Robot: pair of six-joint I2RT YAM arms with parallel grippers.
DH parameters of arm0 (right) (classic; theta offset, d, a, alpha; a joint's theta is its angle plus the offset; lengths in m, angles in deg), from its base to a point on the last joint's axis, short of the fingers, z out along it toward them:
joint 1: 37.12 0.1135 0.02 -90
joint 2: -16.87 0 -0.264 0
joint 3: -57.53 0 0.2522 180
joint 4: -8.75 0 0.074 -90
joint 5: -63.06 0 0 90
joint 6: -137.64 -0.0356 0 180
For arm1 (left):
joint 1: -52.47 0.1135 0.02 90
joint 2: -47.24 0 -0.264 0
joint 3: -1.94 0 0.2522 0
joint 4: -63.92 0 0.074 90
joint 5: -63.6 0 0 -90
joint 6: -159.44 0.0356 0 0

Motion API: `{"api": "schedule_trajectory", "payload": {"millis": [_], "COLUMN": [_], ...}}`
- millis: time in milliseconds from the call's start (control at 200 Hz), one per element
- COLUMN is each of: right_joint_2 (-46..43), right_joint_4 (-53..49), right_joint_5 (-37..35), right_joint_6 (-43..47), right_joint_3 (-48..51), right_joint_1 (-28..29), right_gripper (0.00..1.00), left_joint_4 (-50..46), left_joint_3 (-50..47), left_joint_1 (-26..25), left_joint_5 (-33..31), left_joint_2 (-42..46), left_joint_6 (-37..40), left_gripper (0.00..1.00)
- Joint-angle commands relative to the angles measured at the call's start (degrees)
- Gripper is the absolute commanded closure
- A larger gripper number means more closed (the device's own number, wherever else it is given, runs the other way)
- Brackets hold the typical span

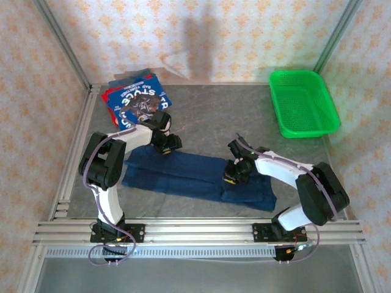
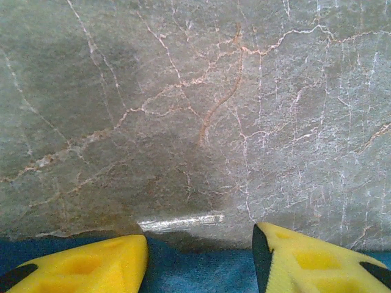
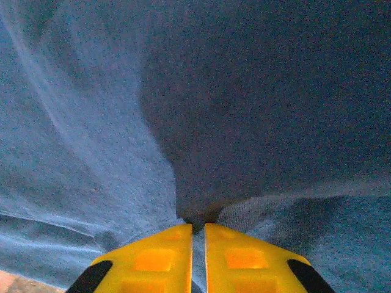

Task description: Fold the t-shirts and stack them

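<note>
A dark navy t-shirt (image 1: 195, 177) lies folded into a long band across the near part of the table. My right gripper (image 1: 232, 173) rests on its right half. In the right wrist view the yellow fingers (image 3: 156, 259) stand almost together, with the navy cloth (image 3: 256, 110) below them at the right gripper (image 3: 198, 235). My left gripper (image 1: 165, 145) sits at the band's far left edge. Its jaws at the left gripper (image 2: 200, 256) stand apart over the shirt's blue edge (image 2: 195, 271). Folded blue and red printed t-shirts (image 1: 137, 101) are stacked at the back left.
A green mesh basket (image 1: 303, 104) stands at the back right. Grey marbled table (image 1: 208, 122) stretches between the stack, the basket and the navy shirt. Metal frame rails (image 1: 195, 232) run along the near edge, and patterned walls close in the sides.
</note>
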Motion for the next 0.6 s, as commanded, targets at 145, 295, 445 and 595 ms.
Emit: {"api": "schedule_trajectory", "payload": {"millis": [145, 295, 445, 595], "right_joint_2": [-8.29, -11.72, -14.83, -20.17], "right_joint_4": [-8.28, -12.03, -13.29, -20.31], "right_joint_5": [2.64, 2.97, 1.89, 0.05], "right_joint_6": [1.76, -1.85, -5.63, -7.92], "right_joint_3": [5.08, 7.95, 9.63, 8.15], "right_joint_1": [1.8, 5.04, 7.39, 9.28], "right_gripper": [0.88, 0.88, 0.9, 0.91], "left_joint_4": [-2.78, -2.5, -2.49, -2.44], "left_joint_3": [-4.34, -4.62, -4.79, -5.28], "left_joint_1": [1.9, 2.63, 2.84, 2.87], "left_joint_5": [-3.85, -3.71, -3.67, -3.7], "left_joint_2": [-4.8, -5.72, -6.23, -6.0], "left_joint_6": [0.36, 0.35, 0.34, 0.36], "left_gripper": [0.48, 0.48, 0.48, 0.48]}}
